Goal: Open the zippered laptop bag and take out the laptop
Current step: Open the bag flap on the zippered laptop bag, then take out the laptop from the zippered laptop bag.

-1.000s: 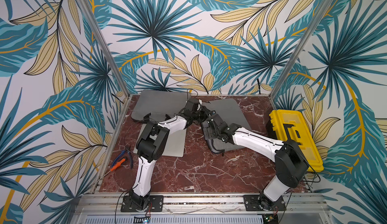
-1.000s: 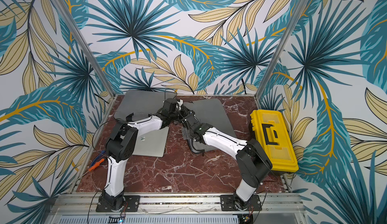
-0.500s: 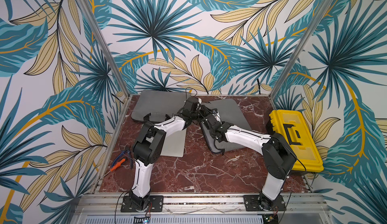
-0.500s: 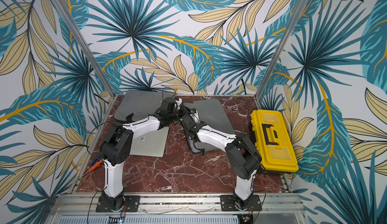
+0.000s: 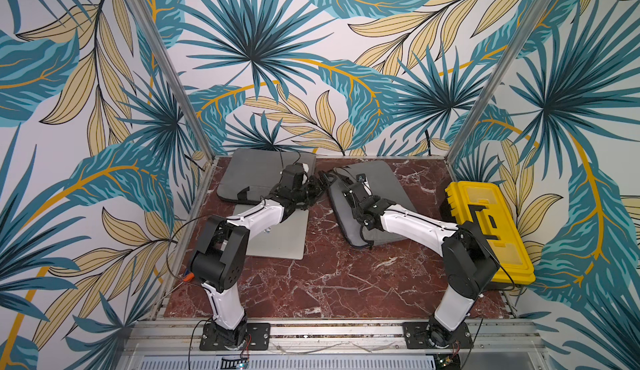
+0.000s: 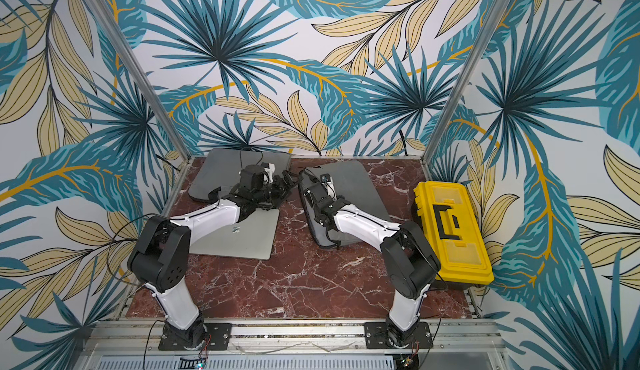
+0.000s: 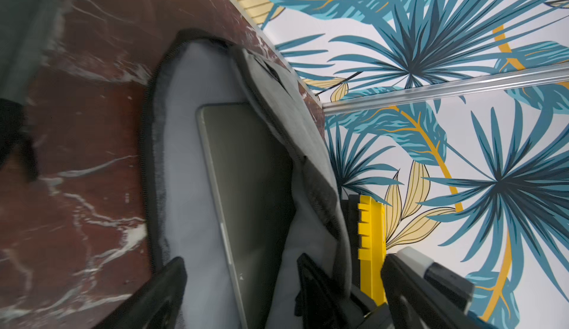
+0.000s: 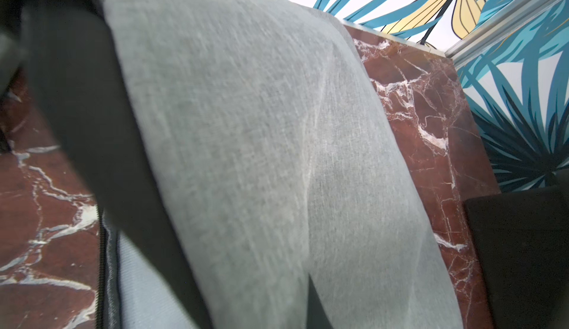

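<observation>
Removal step: right gripper [image 5: 337,177] pinches the laptop bag [image 7: 178,158] flap up (mouth gaping). Left gripper [image 7: 240,262], spread wide and empty, has the laptop [image 7: 246,173] just ahead and should next close on its edge.

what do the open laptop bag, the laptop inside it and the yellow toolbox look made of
laptop bag: grey woven fabric, matte, weave visible; paler smooth lining inside.
laptop: likely brushed metal, dull grey sheen, thin bright edge.
toolbox: moulded plastic, glossy yellow, ribbed edge, black handle.
</observation>
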